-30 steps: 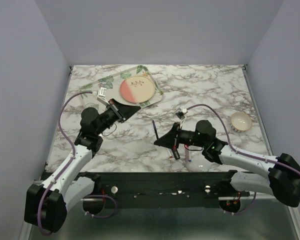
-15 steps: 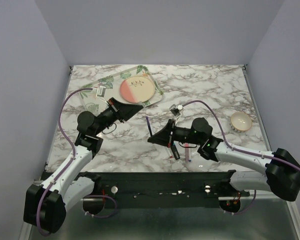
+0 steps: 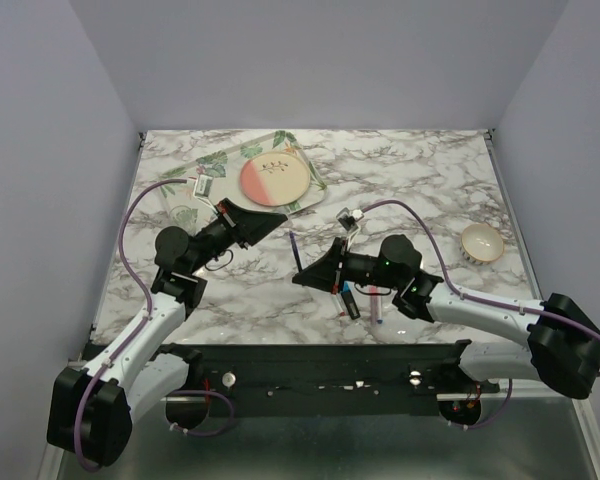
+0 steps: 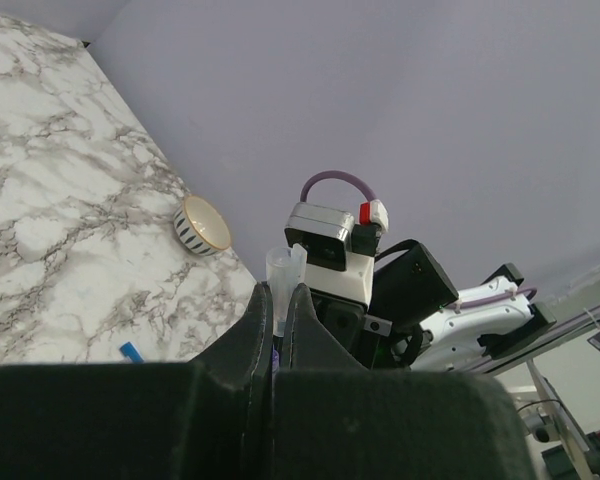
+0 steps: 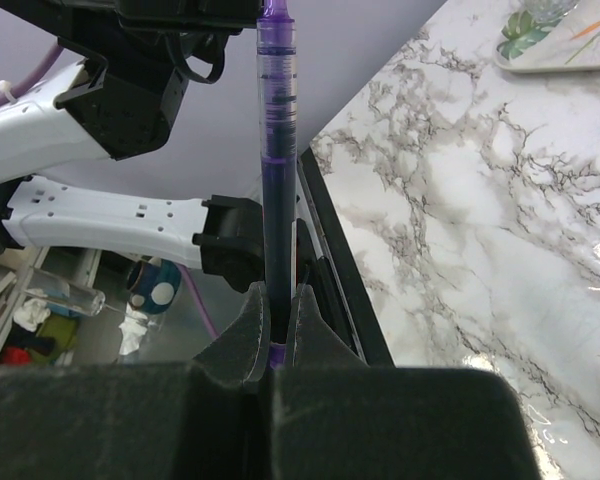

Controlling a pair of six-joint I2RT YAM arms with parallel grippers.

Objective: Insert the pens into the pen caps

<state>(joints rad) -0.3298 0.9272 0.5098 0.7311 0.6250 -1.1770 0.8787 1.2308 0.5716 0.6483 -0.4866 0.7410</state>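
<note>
My right gripper (image 3: 306, 276) (image 5: 278, 297) is shut on the thin dark purple pen (image 3: 296, 250) (image 5: 277, 150) and holds it above the table, tip pointing toward the left arm. My left gripper (image 3: 267, 221) (image 4: 278, 293) is shut on a pale translucent pen cap (image 4: 283, 278), open end out, facing the right gripper. The two stand apart, the pen tip short of the cap. A chunky dark marker (image 3: 351, 303) and a pink-and-white pen (image 3: 377, 306) lie on the table under the right arm. A bright blue cap (image 4: 130, 351) lies on the marble.
A leaf-patterned tray (image 3: 313, 170) with a pink-and-cream plate (image 3: 274, 179) stands at the back left. A small striped bowl (image 3: 482, 242) (image 4: 202, 225) sits at the right. The black base rail (image 3: 320, 365) runs along the near edge.
My right gripper has moved left with the purple pen, toward the left gripper. My left gripper has risen a little with the cap.
</note>
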